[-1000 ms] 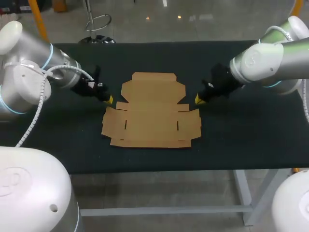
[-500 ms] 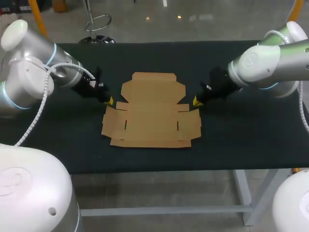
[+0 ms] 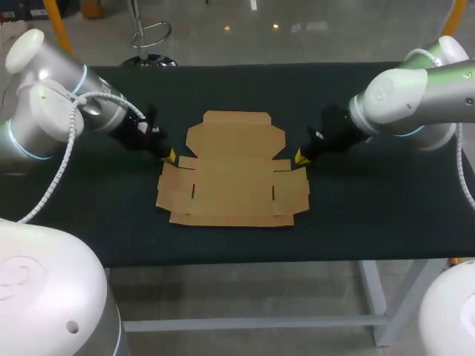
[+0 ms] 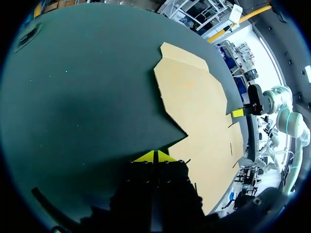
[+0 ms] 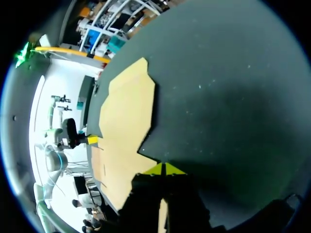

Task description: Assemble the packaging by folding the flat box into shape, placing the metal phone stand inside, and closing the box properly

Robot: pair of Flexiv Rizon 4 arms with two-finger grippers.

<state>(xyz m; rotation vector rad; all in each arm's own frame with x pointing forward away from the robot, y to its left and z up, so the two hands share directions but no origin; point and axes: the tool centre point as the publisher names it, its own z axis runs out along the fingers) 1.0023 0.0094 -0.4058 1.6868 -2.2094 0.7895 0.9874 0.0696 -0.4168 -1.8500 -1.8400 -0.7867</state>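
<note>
A flat brown cardboard box blank [image 3: 234,170] lies unfolded in the middle of the dark table [image 3: 371,215]. My left gripper [image 3: 170,156] is shut and empty, its yellow tips low at the blank's left notch. From the other side, my right gripper [image 3: 299,156] is likewise shut with nothing in it, at the right notch. In the left wrist view the shut tips of the left gripper [image 4: 154,157] point at the blank [image 4: 199,107], with the right gripper [image 4: 237,112] showing across it. The right wrist view mirrors this: right gripper [image 5: 164,169], blank [image 5: 124,121], left gripper [image 5: 92,140]. No metal phone stand shows.
Bare dark table surface surrounds the blank on every side, with wide strips at the far edge [image 3: 245,70] and near edge [image 3: 245,256]. Both arms hang low over the table's left and right parts.
Both grippers have crept a little inward toward the blank's side notches. The blank has not moved.
</note>
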